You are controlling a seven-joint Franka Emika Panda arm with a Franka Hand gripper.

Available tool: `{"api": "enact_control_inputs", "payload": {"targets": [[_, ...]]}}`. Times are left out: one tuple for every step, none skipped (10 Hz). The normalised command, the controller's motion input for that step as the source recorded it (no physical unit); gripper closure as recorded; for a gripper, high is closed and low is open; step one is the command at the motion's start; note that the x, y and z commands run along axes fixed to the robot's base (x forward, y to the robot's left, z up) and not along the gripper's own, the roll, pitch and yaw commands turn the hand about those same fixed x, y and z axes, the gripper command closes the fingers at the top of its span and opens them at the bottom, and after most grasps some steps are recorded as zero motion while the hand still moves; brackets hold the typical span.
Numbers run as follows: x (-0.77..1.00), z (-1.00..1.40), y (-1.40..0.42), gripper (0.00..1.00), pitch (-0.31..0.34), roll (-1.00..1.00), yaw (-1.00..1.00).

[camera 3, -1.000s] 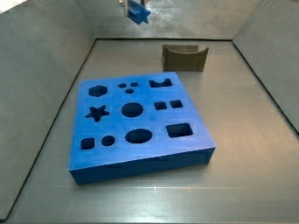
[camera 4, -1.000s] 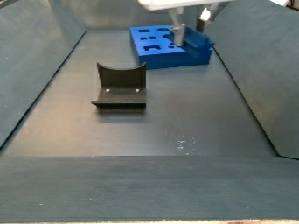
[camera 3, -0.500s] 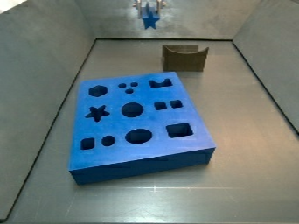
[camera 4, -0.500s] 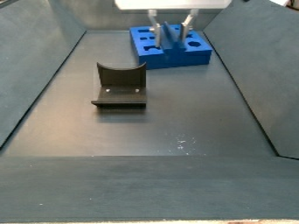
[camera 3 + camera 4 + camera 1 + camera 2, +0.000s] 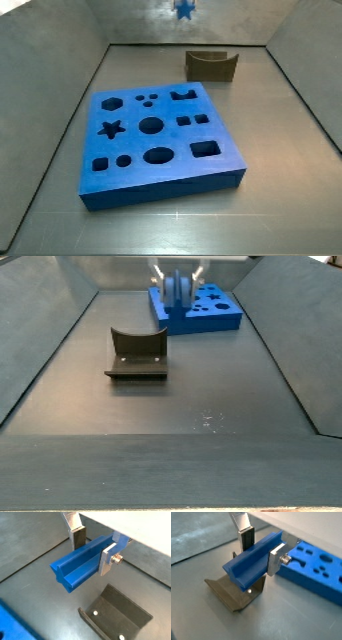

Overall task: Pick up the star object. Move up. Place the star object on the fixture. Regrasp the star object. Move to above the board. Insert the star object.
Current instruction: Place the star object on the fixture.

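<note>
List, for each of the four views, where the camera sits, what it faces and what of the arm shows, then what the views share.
Wrist view: above the gripper, which holds the star object; the fixture below.
Wrist view: same grip, fixture, the board beside.
Side view: high, facing board and fixture; star object at top.
Side view: low, fixture near, board far, gripper at top.
All share the star object.

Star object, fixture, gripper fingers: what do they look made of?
Star object, held mid-air by the gripper: matte blue plastic, probably printed or moulded. Fixture: dull olive-brown, likely plastic; screw heads visible in a wrist view. Fingers: bright brushed metal plates with dark pads.
</note>
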Motion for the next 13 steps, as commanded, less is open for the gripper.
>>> {"api": "enact_control_inputs", "payload": {"targets": [[1.0,0.19,0.2,1.0,0.121,-1.0,0.09],[1.0,0.11,0.15,1.0,0.157,-1.0,0.05],[1.0,0.08,0.13,1.0,0.171,-1.0,0.04],[0.94,0.04,0.1,1.0,0.195,-1.0,0.0],[0.89,0.01,0.08,1.0,0.182,-0.84,-0.04],[0.84,0.0,0.07,1.0,0.164,-0.69,-0.06],[0.78,-0.01,0.07,1.0,0.145,-0.54,-0.08],[0.7,-0.01,0.06,1.0,0.124,-0.33,-0.1],[0.64,-0.01,0.04,1.0,0.107,-0.23,-0.09],[0.54,-0.01,0.05,1.0,0.085,-0.19,-0.09],[0.47,-0.01,0.05,1.0,0.08,-0.18,-0.08],[0.39,-0.01,0.05,1.0,0.081,-0.17,-0.07],[0.33,-0.01,0.05,1.0,0.082,-0.17,-0.07]]}}
